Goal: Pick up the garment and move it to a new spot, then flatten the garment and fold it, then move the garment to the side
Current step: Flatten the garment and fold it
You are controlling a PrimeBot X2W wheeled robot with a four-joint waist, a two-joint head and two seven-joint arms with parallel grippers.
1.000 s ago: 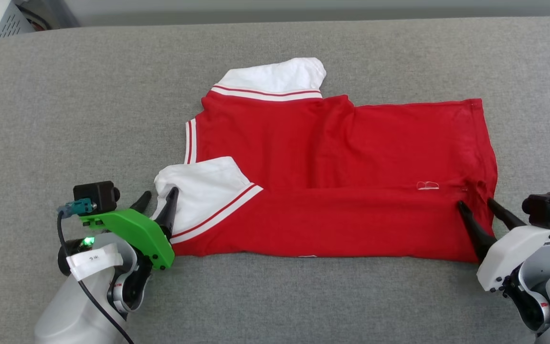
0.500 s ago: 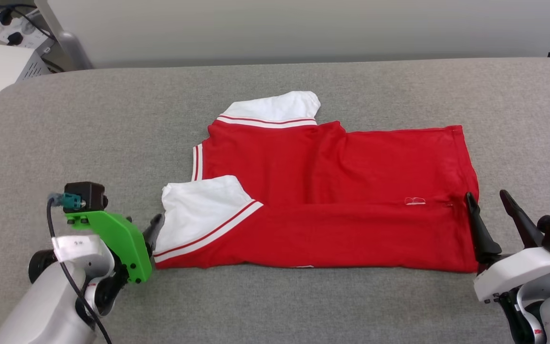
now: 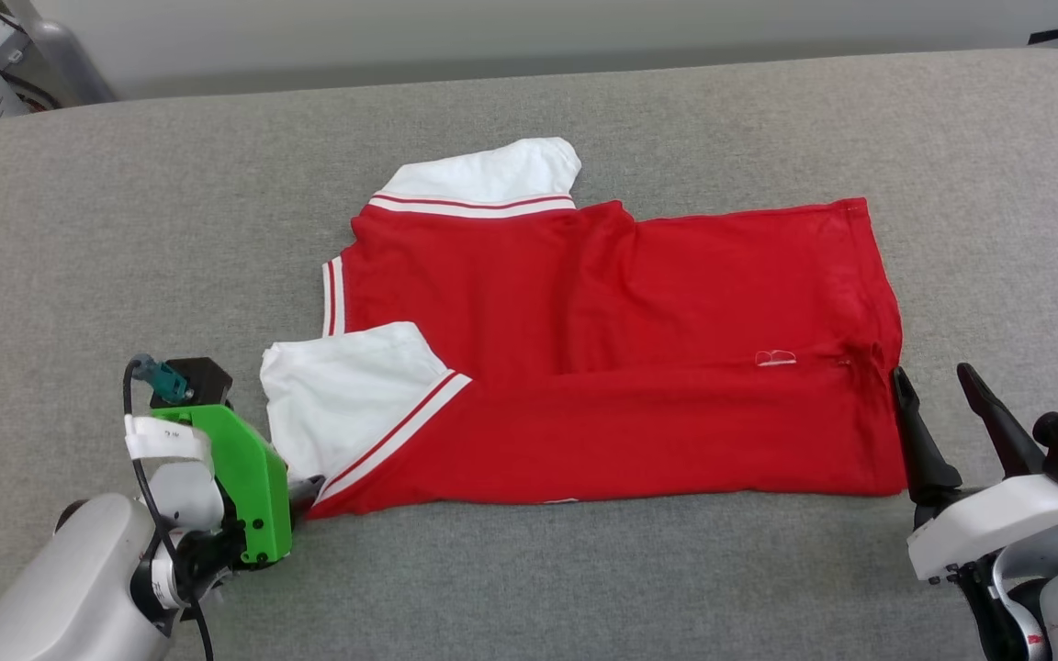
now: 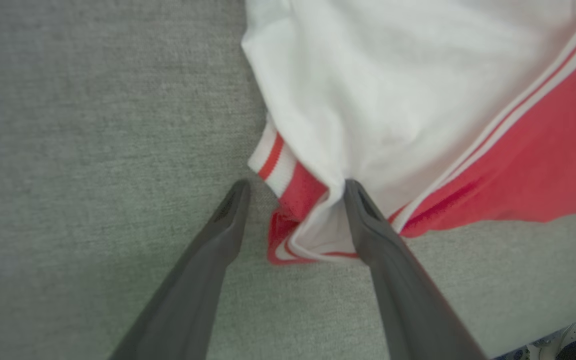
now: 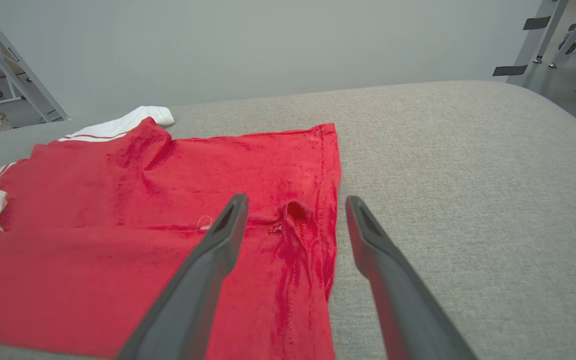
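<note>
The garment [image 3: 602, 367] lies half-folded mid-frame on the grey table [image 3: 125, 229], and it looks soft, light and limp. Fingers apart, the left gripper [image 4: 295, 186] straddles its lower-left sleeve corner and the right gripper [image 5: 295, 198] sits beside its lower-right hem: sensible pinch points.

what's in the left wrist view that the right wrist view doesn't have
Left wrist, not right wrist: the open left gripper, with the garment's bunched striped corner between its fingers.
Right wrist, not left wrist: the open right gripper at the hem, the far sleeve and the wall.
Both: red cloth, part of the near sleeve and the grey surface.
</note>
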